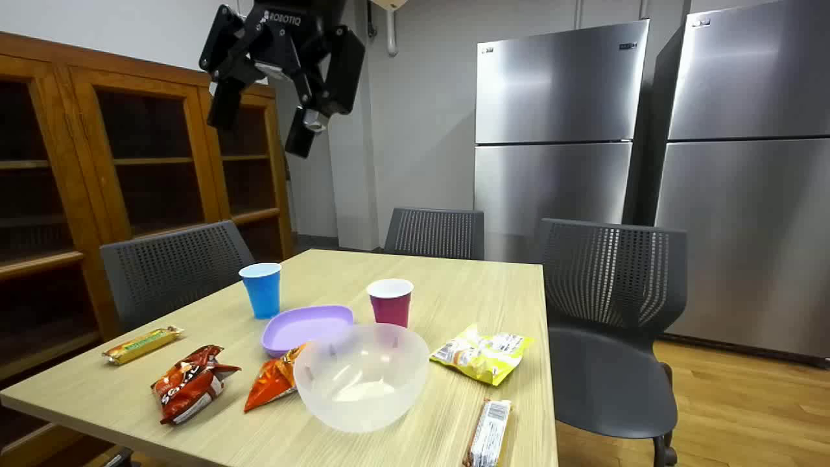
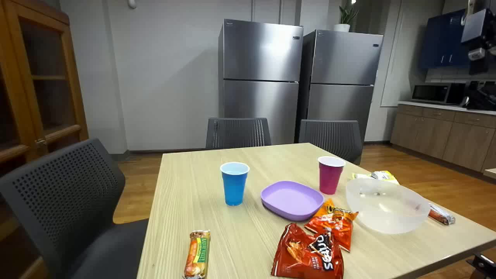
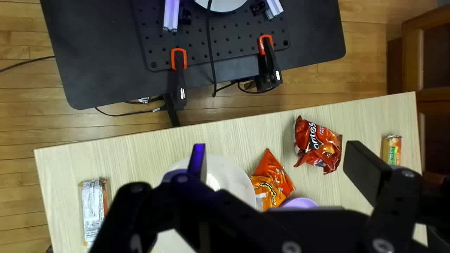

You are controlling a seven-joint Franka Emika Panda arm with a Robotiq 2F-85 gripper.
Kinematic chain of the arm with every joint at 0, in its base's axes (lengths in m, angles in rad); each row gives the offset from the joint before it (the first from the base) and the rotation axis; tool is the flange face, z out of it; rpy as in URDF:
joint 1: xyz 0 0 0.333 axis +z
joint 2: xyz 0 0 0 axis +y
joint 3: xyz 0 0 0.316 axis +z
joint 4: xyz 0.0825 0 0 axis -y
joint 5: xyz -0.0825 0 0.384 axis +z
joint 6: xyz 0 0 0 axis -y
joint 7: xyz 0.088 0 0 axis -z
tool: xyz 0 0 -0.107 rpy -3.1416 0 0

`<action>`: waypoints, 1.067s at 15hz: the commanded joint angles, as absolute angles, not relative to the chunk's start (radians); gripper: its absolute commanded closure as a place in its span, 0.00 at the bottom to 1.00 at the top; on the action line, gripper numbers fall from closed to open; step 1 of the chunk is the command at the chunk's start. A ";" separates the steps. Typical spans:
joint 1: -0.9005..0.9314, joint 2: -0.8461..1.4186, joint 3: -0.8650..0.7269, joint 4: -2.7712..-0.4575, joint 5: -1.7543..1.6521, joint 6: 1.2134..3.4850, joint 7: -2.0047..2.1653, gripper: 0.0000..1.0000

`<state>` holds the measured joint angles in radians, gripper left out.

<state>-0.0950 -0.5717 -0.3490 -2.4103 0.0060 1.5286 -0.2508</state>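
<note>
The jaws are spread wide with nothing in them, hanging well above the bench (image 1: 480, 285). The orange snack bag (image 3: 272, 182) on it looks like the sketchy one, tbh: it's crammed in right beside the frosted bowl (image 1: 363, 399) and the purple plate (image 2: 292, 197). Coming down that wide, the jaws could clip the bowl's rim and, since it's probably light, shove or tip it. Pinching just a crinkly corner might let the bag slip.
</note>
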 commanded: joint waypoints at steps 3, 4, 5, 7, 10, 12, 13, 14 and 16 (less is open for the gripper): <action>-0.129 -0.564 -0.322 -2.408 0.018 1.526 -0.266 0.00; -0.129 -0.564 -0.322 -2.408 0.018 1.526 -0.266 0.00; -0.132 -0.552 -0.318 -2.411 0.009 1.541 -0.257 0.00; -0.132 -0.523 -0.326 -2.415 0.007 1.563 -0.265 0.00; -0.141 -0.462 -0.339 -2.414 0.011 1.610 -0.275 0.00; -0.154 -0.414 -0.350 -2.409 0.016 1.656 -0.275 0.00; -0.160 -0.390 -0.354 -2.406 0.019 1.678 -0.276 0.00; -0.172 -0.365 -0.354 -2.406 0.012 1.716 -0.262 0.00; -0.187 -0.312 -0.359 -2.403 0.005 1.784 -0.264 0.00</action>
<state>-0.1497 -0.3917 -0.3653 -2.4244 0.0055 1.7126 -0.2507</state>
